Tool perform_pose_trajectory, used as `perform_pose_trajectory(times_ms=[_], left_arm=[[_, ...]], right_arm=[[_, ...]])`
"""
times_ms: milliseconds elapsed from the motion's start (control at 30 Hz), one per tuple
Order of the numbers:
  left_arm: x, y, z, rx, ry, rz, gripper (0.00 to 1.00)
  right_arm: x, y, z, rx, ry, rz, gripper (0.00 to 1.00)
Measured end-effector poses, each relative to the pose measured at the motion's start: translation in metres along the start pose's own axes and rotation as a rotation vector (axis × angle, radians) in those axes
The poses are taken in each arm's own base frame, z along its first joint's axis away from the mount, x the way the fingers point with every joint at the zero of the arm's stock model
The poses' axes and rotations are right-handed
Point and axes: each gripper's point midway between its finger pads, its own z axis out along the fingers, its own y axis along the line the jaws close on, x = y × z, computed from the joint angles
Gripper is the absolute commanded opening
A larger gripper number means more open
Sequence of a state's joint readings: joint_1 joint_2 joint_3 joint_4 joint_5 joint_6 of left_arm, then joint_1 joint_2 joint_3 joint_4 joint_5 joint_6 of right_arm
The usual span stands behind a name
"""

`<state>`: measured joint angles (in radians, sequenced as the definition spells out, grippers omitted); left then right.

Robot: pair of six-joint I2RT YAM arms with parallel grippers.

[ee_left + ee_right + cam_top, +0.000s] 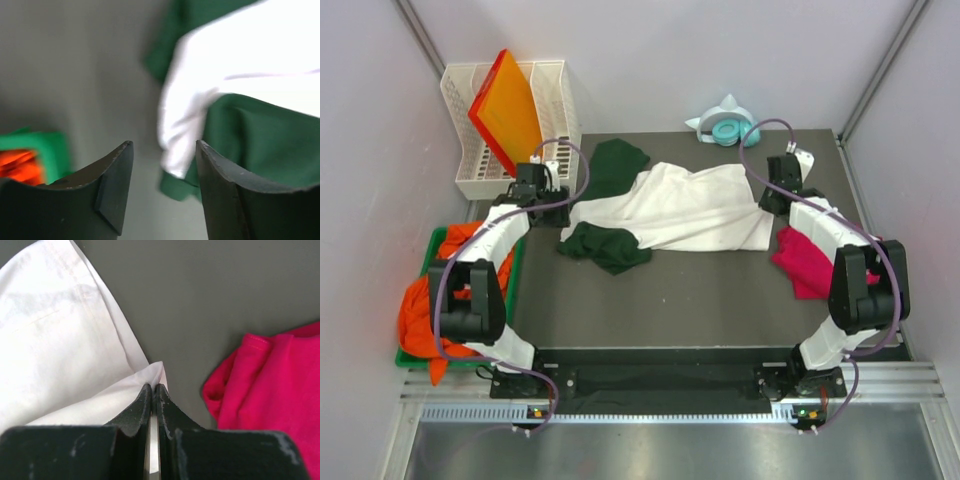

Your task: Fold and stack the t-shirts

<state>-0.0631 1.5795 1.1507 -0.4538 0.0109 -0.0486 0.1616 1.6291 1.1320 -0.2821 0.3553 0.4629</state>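
Tool of the right arm (154, 388) clamps a corner of the white t-shirt (60, 340), pink t-shirt (270, 385) lying near it on the tabletop (200, 300), while the left tool (164, 145) gapes wide, white cloth and green sleeves just ahead of its tips.

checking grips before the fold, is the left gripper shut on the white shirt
No, the left wrist view shows the left gripper open, its jaws wide apart and not clamping the white shirt.

One t-shirt (690, 210) lies mid-table, a second shirt (608, 247) to its right, a bin (433, 240) left
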Motion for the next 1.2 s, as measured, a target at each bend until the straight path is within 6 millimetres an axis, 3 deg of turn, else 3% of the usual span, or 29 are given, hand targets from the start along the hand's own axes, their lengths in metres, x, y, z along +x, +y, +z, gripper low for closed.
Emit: perform_pose_trajectory(times_ms=[133,433,533,567,633,700,967,1200], left_arm=[[0.015,-0.027,0.001,0.144,0.039,0.001,0.63],[0.060,-0.050,0.001,0.256,0.161,0.001,0.60],[0.067,-0.053,0.000,0.271,0.177,0.002,0.41],[0.068,-0.053,0.000,0.274,0.181,0.003,0.23],[0.070,-0.055,0.000,0.282,0.187,0.004,0.02],[0.070,-0.055,-0.001,0.285,0.184,0.014,0.00],[0.053,-0.047,-0.017,0.232,0.109,0.039,0.00],[-0.005,-0.031,-0.055,0.137,-0.082,0.063,0.00]], right_arm=[[0.002,-0.001,0.000,0.004,0.007,-0.008,0.00],[0.008,-0.001,-0.001,0.006,0.020,-0.022,0.00],[0.009,0.002,-0.002,0.004,0.019,-0.027,0.00],[0.009,0.003,-0.002,0.003,0.019,-0.029,0.00],[0.010,0.005,-0.003,0.002,0.017,-0.032,0.00],[0.010,0.006,-0.003,0.001,0.017,-0.035,0.00],[0.013,0.009,-0.005,0.009,0.011,-0.033,0.00],[0.024,0.000,-0.008,0.034,0.030,-0.046,0.00]])
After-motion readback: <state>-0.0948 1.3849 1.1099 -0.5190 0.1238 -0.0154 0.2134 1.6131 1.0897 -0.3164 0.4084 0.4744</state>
